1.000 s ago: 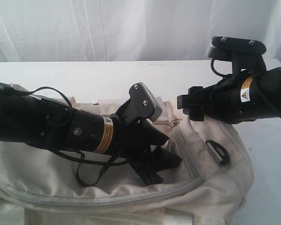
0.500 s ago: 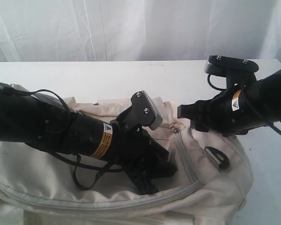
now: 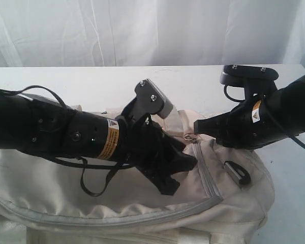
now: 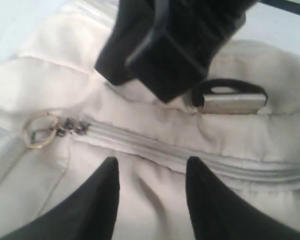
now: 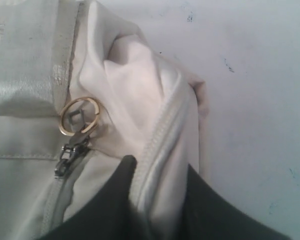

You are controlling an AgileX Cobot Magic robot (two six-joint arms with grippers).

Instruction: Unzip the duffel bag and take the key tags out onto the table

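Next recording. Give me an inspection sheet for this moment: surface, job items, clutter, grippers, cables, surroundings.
Surface: plain white table.
Job's things: duffel bag lies on the table. Its zipper is closed where visible, with the ring pull at one end. Key tags not seen.
Clutter: nothing seen.
Grippers: left gripper is open, its fingers apart over the fabric beside the zipper. Right gripper pinches a fold at the bag's end, with the zipper seam between its fingers.
Cables: black cable hangs in a loop below the left arm, over the bag.
Surroundings: white curtain behind the table.
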